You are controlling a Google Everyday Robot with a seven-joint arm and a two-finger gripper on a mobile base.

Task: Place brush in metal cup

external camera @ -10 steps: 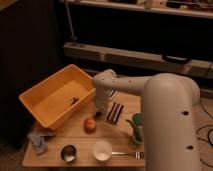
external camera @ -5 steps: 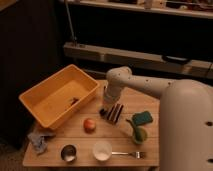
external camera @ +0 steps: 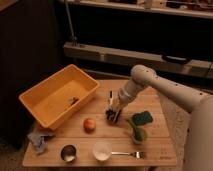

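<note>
My gripper (external camera: 113, 109) hangs low over the table (external camera: 157, 147); clenched or released, I cannot tell. The whitish piece at its side is part of it. The metal cup (external camera: 68, 152) sits well apart, beyond the apple (external camera: 89, 124).

Small round steel cup (external camera: 68, 152) at front edge of wooden table (external camera: 161, 150), white round cup (external camera: 102, 150) and metal fork (external camera: 128, 154) to its right, yellow plastic bin (external camera: 59, 95) behind-left, gripper (external camera: 114, 111) mid-table, with a whitish piece of its own on its side

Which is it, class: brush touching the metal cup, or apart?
Apart. The camera view shows bare table all around the metal cup near the front edge.
</note>
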